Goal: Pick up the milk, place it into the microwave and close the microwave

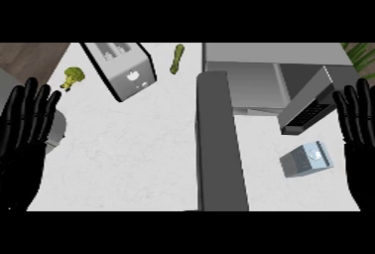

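Head view, near edge: the left hand [26, 139] shows at the left border and the right hand [359, 131] at the right border. Both are held flat with fingers straight and spread, pointing up the view, and neither touches anything. Both read as resting.

Middle ground: the milk [307, 159], a small grey-blue carton, lies on the white counter [132, 163] toward the right. It sits just inward of the right hand and apart from it. A long dark grey bar [218, 149] runs up the centre of the counter, between the carton and the left half of the surface.

Beyond the carton: the microwave [253, 84] stands at the upper right with its door [307, 106], the long dark grey bar, swung open toward the near side. The opening faces the near side.

Far edge: a silver slab-shaped appliance [124, 69] leans at the upper left. A piece of broccoli [72, 77] lies to its left and a green pickle-like vegetable [177, 58] to its right. None of these belongs to the task.

Step in hand, as judged: the pick-up is not yet begun. The next move calls for the right hand to travel inward to the carton and close its fingers round the body. The microwave's keypad panel, just beyond the carton, should be kept clear during the approach.
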Robot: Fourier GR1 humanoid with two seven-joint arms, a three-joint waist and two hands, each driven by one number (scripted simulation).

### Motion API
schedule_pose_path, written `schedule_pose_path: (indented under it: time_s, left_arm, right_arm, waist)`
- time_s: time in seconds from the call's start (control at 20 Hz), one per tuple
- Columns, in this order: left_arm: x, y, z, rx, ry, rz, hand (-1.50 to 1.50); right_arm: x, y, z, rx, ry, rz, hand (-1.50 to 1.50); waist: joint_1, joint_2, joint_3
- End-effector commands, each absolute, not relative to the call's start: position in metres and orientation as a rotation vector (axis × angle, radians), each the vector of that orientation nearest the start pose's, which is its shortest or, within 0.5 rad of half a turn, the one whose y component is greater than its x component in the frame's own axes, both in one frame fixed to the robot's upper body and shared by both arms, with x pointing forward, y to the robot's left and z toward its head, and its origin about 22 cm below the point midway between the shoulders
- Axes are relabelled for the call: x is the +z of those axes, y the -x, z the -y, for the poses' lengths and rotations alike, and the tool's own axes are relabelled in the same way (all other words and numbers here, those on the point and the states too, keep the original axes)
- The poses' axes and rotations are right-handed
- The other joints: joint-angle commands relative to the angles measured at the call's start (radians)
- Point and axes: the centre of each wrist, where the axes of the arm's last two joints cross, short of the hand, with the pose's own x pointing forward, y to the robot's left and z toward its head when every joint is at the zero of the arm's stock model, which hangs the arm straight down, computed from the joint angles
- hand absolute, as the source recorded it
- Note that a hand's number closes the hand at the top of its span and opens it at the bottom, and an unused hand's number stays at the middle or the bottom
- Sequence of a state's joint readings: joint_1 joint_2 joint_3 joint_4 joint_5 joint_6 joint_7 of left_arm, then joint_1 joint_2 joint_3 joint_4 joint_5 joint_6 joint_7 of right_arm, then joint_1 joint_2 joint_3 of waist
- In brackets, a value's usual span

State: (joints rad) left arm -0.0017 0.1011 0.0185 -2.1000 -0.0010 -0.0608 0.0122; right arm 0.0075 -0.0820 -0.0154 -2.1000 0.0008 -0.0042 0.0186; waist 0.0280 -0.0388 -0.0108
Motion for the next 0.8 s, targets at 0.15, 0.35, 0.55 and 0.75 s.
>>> schedule_pose_path:
  time_s: [0.15,0.35,0.55,0.75]
  left_arm:
    - [0.097,-0.211,-0.253,-0.079,-0.039,2.054,-1.50]
    - [0.087,-0.204,-0.229,0.160,0.130,1.896,-1.50]
    - [0.078,-0.191,-0.232,0.180,0.165,1.906,-1.50]
    - [0.058,-0.178,-0.236,0.181,0.152,1.917,-1.50]
  right_arm:
    - [0.138,-0.173,0.289,0.137,0.082,2.096,-1.50]
    - [0.133,-0.166,0.297,0.115,0.002,1.941,-1.50]
    - [0.125,-0.149,0.307,0.125,-0.003,1.927,-1.50]
    - [0.097,-0.134,0.318,0.099,-0.002,1.891,-1.50]
  waist:
    - [-0.040,0.038,0.011]
    - [-0.043,0.036,0.011]
    - [-0.032,0.037,0.011]
    - [-0.032,0.037,0.011]
